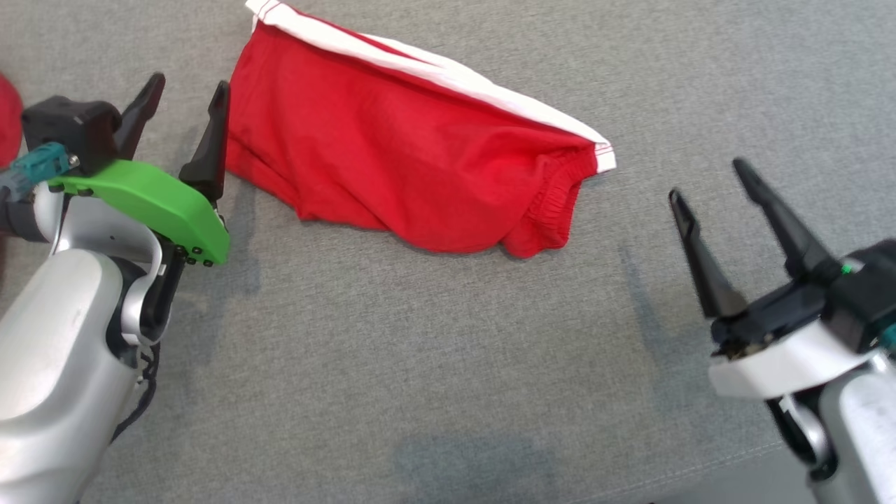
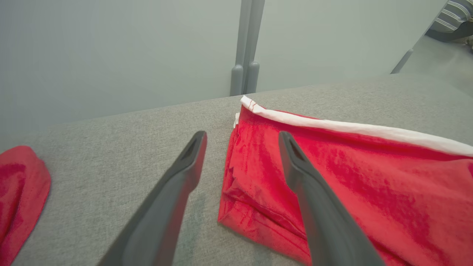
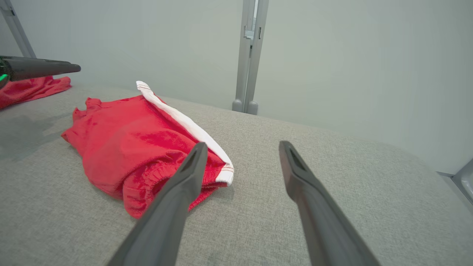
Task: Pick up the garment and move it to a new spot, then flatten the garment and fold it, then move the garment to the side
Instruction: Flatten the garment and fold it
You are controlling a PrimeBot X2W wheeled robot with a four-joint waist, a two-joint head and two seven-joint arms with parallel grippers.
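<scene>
The garment [image 1: 406,154] is a pair of red shorts with a white side stripe, lying folded on the grey fabric surface [image 1: 434,364] toward the back. Its elastic waistband bunches at the right end. My left gripper [image 1: 190,91] stands open at the garment's left edge, its right finger over the cloth's edge in the left wrist view, where the garment [image 2: 369,184] spreads to the right. My right gripper [image 1: 707,178] is open, apart from the garment's right end, with nothing between its fingers. In the right wrist view the garment [image 3: 129,144] lies left of the fingers [image 3: 184,184].
Another red cloth [image 2: 18,192] lies at the far left of the surface, seen again in the right wrist view as a red cloth [image 3: 33,88]. A pale wall with a grey post [image 3: 247,55] stands behind. The surface's front edge [image 1: 735,455] runs at lower right.
</scene>
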